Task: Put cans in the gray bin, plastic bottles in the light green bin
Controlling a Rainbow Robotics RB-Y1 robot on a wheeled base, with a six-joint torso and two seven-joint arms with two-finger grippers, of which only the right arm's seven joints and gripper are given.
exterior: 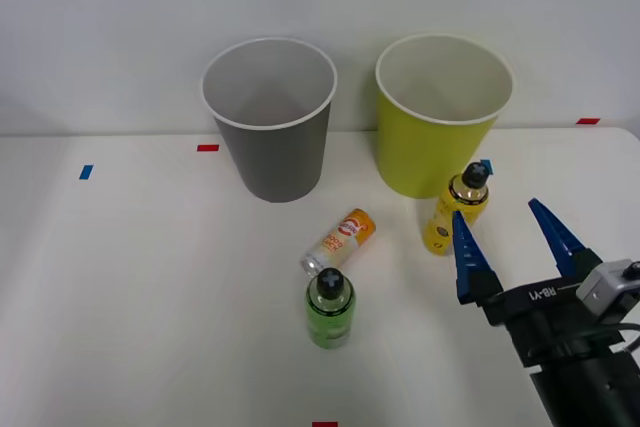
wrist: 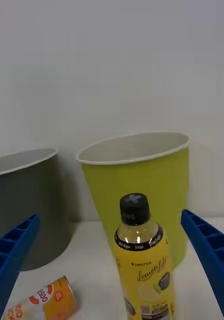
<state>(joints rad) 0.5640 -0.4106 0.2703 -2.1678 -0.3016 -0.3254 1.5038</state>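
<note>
A yellow plastic bottle [exterior: 455, 209] with a black cap stands upright just in front of the light green bin [exterior: 425, 159]. My right gripper [exterior: 495, 209] is open just in front of it, blue fingers [exterior: 468, 257] spread wider than the bottle and holding nothing. From the wrist, the yellow bottle [wrist: 142, 265] stands centred between the fingers [wrist: 208, 255], with the light green bin [wrist: 142, 180] behind it. An orange-and-white can [exterior: 341, 239] lies on its side mid-table. A green bottle [exterior: 330, 309] stands upright just in front of it. The gray bin [exterior: 275, 162] stands left of the green one.
The white table [exterior: 130, 297] carries small red tape marks [exterior: 207, 148] and a blue one [exterior: 86, 172]. Both bins stand near the back wall. In the wrist view the gray bin [wrist: 26, 200] and the can [wrist: 46, 302] sit off to one side.
</note>
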